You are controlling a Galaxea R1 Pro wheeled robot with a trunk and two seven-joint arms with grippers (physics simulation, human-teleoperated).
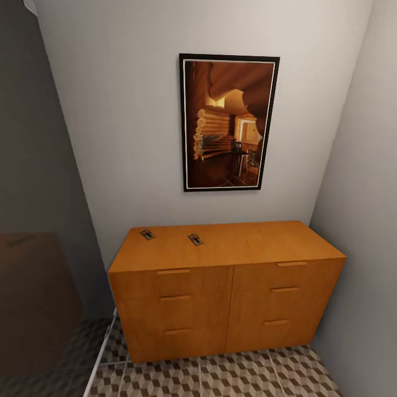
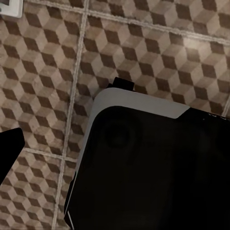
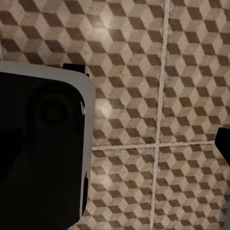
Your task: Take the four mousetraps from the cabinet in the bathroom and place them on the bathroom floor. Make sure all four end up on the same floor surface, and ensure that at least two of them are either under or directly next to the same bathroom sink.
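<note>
Orange-brown cabinet (image 1: 226, 286) against grey wall (image 1: 121, 138); cube-patterned floor (image 1: 220, 380); pincer states unclear.

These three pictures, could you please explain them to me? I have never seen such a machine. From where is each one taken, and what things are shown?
All three are simulator renders from one wheeled robot with two arms. The big picture comes from a camera on its head. It looks at an orange-brown wooden cabinet with six drawers, standing against a grey wall under a framed picture. On the cabinet's top lie two small flat mousetraps, apart from each other.

The other two pictures come from cameras on the robot's wrists, pointing down. Each shows the bathroom floor, tiled in a brown and cream cube pattern, and a large black body with a pale edge, apparently part of the robot itself. I cannot tell whether either tool is open, and I see nothing held.
</note>
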